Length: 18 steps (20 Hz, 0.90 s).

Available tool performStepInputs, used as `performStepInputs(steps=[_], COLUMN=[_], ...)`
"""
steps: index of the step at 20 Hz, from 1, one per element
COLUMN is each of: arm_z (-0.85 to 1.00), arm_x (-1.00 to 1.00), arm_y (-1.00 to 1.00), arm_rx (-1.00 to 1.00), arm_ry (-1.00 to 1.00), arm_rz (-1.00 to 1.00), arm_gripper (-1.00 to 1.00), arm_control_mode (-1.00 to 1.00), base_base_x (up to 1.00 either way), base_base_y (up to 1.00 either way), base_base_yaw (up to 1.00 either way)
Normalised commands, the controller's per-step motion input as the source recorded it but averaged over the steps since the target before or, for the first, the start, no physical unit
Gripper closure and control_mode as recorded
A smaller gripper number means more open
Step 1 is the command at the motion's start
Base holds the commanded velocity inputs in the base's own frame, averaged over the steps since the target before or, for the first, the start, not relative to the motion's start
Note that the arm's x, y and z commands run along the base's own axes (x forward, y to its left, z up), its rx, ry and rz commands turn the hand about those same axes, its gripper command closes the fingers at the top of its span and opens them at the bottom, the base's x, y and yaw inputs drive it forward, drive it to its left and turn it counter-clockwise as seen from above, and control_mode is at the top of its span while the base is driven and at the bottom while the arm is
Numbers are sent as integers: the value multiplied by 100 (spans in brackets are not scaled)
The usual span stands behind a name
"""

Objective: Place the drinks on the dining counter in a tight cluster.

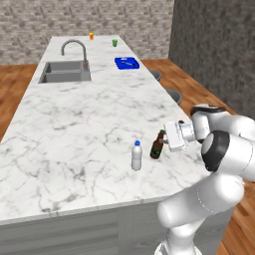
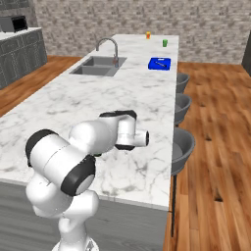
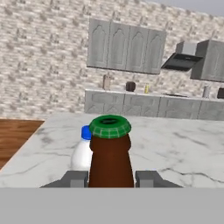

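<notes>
My gripper [image 1: 163, 141] is shut on the dark brown beer bottle [image 1: 157, 146], holding it slightly tilted near the right edge of the white marble dining counter [image 1: 74, 124]. In the hand view the beer bottle [image 3: 110, 162] with its green cap stands between my two fingertips [image 3: 75, 178]. The clear water bottle [image 1: 136, 155] with a blue cap stands upright just left of the beer bottle; the hand view shows the water bottle [image 3: 82, 154] behind it. I cannot tell whether the beer bottle's base touches the counter. A small yellow bottle is in the hand view, on the back counter.
The sink [image 1: 64, 72] and curved faucet [image 1: 74, 47] sit at the far left of the counter. A blue tray [image 1: 127, 63], an orange cup [image 1: 91, 36] and a green cup [image 1: 114, 43] stand at the far end. Grey stools [image 2: 182, 144] line the right side.
</notes>
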Motion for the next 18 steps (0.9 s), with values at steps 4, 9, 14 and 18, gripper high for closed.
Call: performStepInputs(steps=[4, 9, 14, 18], arm_z=[-6, 0, 0, 0], arm_x=[0, -8, -27, -30], arm_y=[21, 16, 14, 6], arm_rx=[-5, -2, 0, -1], arm_ry=[0, 0, 0, 1], arm_rz=[9, 8, 8, 7], arm_gripper=[100, 100, 100, 100], arm_control_mode=[-100, -100, -100, -100], base_base_x=[0, 0, 0, 0], base_base_y=[0, 0, 0, 0], base_base_yaw=[0, 0, 0, 0])
